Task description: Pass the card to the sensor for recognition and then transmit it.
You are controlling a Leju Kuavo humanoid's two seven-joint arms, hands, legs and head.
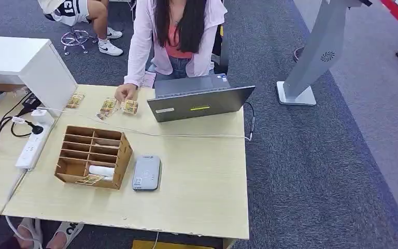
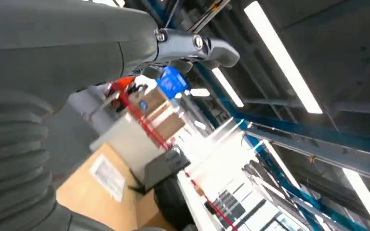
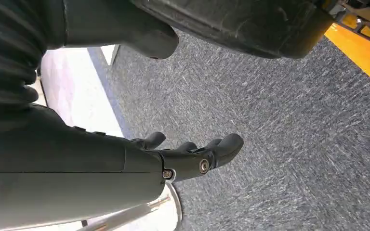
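Note:
A patterned card (image 1: 89, 179) lies in the front compartment of a wooden organiser box (image 1: 122, 155) on the pale table. Just right of the box sits a flat grey sensor (image 1: 146, 173). Three more cards (image 1: 107, 108) lie at the table's far side, and a person's hand (image 1: 125, 92) holds one of them. In the left wrist view my left hand (image 2: 188, 45) holds nothing, with ceiling lights behind it. In the right wrist view my right hand (image 3: 192, 154) hangs over grey carpet, its fingers loosely extended and empty.
A person in a pink jacket sits behind an open laptop (image 1: 199, 102) at the far edge. A white power strip (image 1: 32, 145) with cables lies at the left, beside a white cabinet (image 1: 26, 62). A grey stand (image 1: 311, 57) rises on the carpet at the right.

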